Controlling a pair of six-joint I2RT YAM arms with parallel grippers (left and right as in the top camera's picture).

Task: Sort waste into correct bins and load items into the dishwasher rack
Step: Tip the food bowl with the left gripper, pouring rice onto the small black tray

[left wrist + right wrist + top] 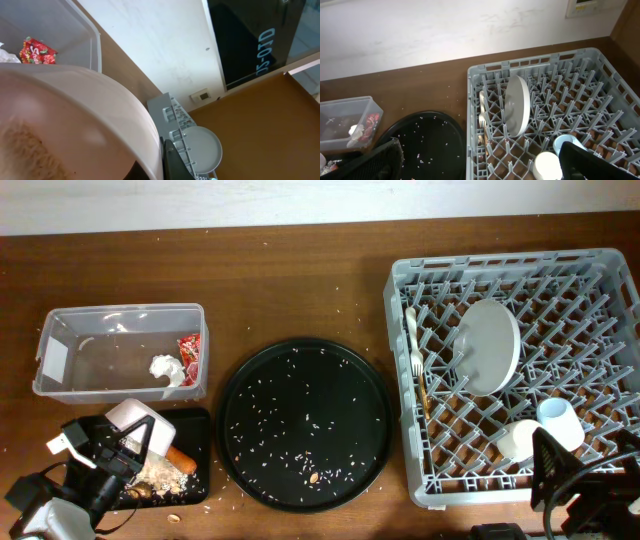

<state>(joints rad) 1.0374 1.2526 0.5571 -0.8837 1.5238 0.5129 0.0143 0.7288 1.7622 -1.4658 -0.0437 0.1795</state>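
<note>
Left pincer (128, 444), at the counter's front-left corner, is clamped on the white bowl (135, 418), which I see tipped over the black rectangular tray (197, 428). Brownish scraps (158, 473) and the orange stick (181, 458) lie in that tray. Just behind it, the clear tub (120, 315) holds the red wrapper (189, 348) and the tissue (167, 368). Right pincer (548, 462) hangs over the front-right corner of the rack (400, 380), beside the white cup (517, 440); it is open and empty.

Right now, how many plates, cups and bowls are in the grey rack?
Plate: 1
Cups: 2, the white cup and the blue-inside cup
Bowls: 0, the white bowl is outside it
Total in the rack: 3
</note>
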